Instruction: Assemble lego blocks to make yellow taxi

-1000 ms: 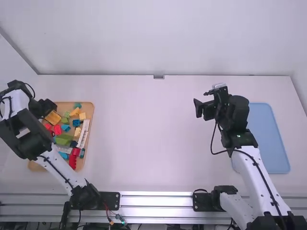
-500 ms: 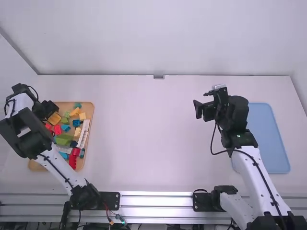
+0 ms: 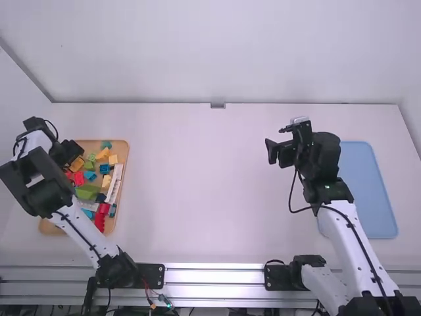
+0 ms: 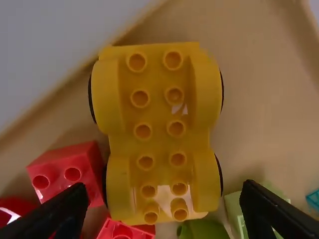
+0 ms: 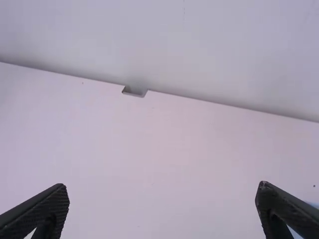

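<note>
My left gripper (image 3: pixel 74 153) is over the back left of the wooden tray (image 3: pixel 123 146), above the yellow car base (image 3: pixel 77 163). In the left wrist view the base (image 4: pixel 158 107) lies studs up with black wheels at its sides, and my left gripper (image 4: pixel 162 209) is open with nothing between its fingers. Red bricks (image 4: pixel 67 172) and a light green brick (image 4: pixel 238 209) lie beside it. My right gripper (image 3: pixel 272 150) stands above the right half of the table; in the right wrist view this gripper (image 5: pixel 162 194) is spread open and holds nothing.
Other loose bricks in the tray include yellow (image 3: pixel 106 182), blue (image 3: pixel 104 169) and green (image 3: pixel 87 191) ones. A blue mat (image 3: pixel 368 191) lies at the right, partly behind the right arm. The table's back edge meets a white wall (image 3: pixel 210 52).
The left gripper has moved to the right and down toward the tray, covering more of the yellow base. The right arm has kept still.
</note>
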You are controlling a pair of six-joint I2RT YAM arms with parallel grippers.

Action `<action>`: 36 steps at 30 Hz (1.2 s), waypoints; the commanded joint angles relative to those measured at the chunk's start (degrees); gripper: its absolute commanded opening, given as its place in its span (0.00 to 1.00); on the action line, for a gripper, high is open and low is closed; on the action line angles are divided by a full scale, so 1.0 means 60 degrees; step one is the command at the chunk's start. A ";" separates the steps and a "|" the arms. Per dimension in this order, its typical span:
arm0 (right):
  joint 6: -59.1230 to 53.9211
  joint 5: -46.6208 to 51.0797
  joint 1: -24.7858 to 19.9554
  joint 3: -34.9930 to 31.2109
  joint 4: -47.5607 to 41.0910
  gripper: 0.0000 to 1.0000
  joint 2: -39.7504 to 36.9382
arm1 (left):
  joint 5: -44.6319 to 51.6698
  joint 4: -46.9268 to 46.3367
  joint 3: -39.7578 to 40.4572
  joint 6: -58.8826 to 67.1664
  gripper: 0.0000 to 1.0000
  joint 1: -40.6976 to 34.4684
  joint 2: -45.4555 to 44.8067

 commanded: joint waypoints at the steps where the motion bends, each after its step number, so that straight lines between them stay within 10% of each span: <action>1: 0.0029 -0.0062 0.0058 0.0372 0.0029 0.99 0.0044 | 0.0186 0.0102 -0.0510 -0.0033 0.80 -0.0058 0.0164; 36: 0.0029 -0.0058 0.0044 0.0372 -0.0011 0.99 0.0044 | -0.0237 -0.0444 0.0113 -0.0605 0.84 -0.0193 0.0157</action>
